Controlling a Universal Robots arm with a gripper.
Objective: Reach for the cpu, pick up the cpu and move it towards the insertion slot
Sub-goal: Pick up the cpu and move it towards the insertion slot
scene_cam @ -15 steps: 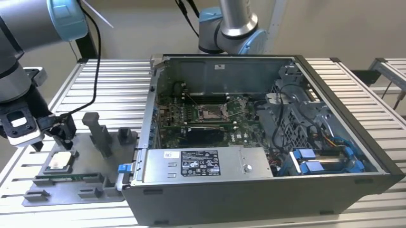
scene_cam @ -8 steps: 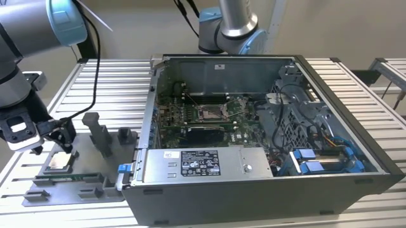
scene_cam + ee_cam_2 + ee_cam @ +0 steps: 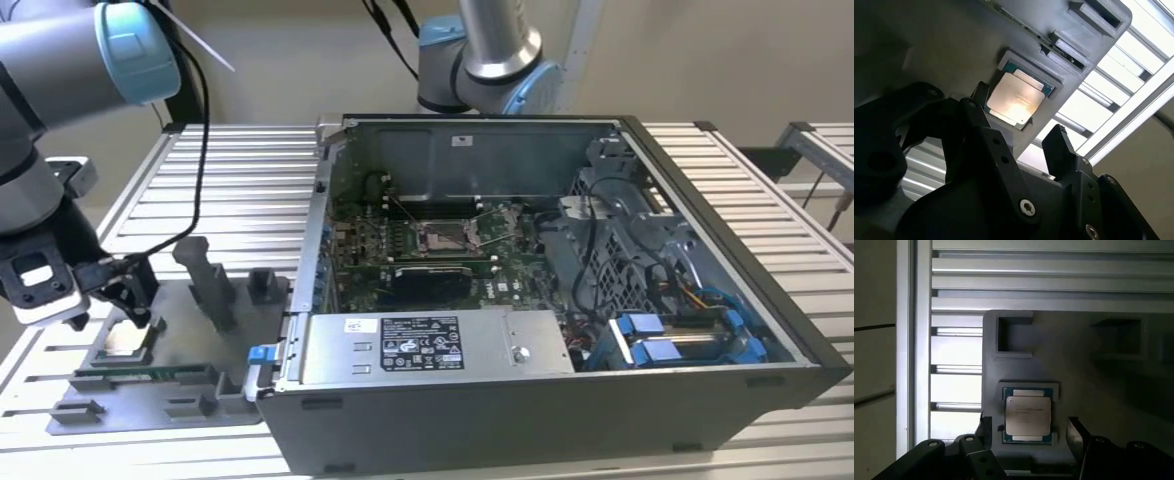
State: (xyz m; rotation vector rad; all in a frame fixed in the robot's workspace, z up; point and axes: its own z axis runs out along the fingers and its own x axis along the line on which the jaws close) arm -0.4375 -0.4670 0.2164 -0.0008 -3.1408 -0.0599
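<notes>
Black fingers (image 3: 1074, 436) stand apart in the first wrist view, one on each side of the cpu (image 3: 1027, 415), and nothing is clamped yet. The silvery square lies flat in its shallow recess in the grey fixture (image 3: 1079, 365). It sits directly between the two tips, its edges squared up with the gap. Whether the tips already touch its sides I can't tell; a sliver of space seems to show on each side. So the cpu is right under the fingers, not off to one side, and the closing line runs straight across it.

Out in the exterior view, a green memory stick (image 3: 140, 375) lies in the same fixture, just beside the cpu's recess on the camera's side. The fixture rests on the ribbed metal bench (image 3: 254, 190). Over to the exterior view's right sits the open computer case (image 3: 534, 420). Down on its board is the insertion slot (image 3: 445, 237), silver frame and dark centre, well apart from the fingers.
</notes>
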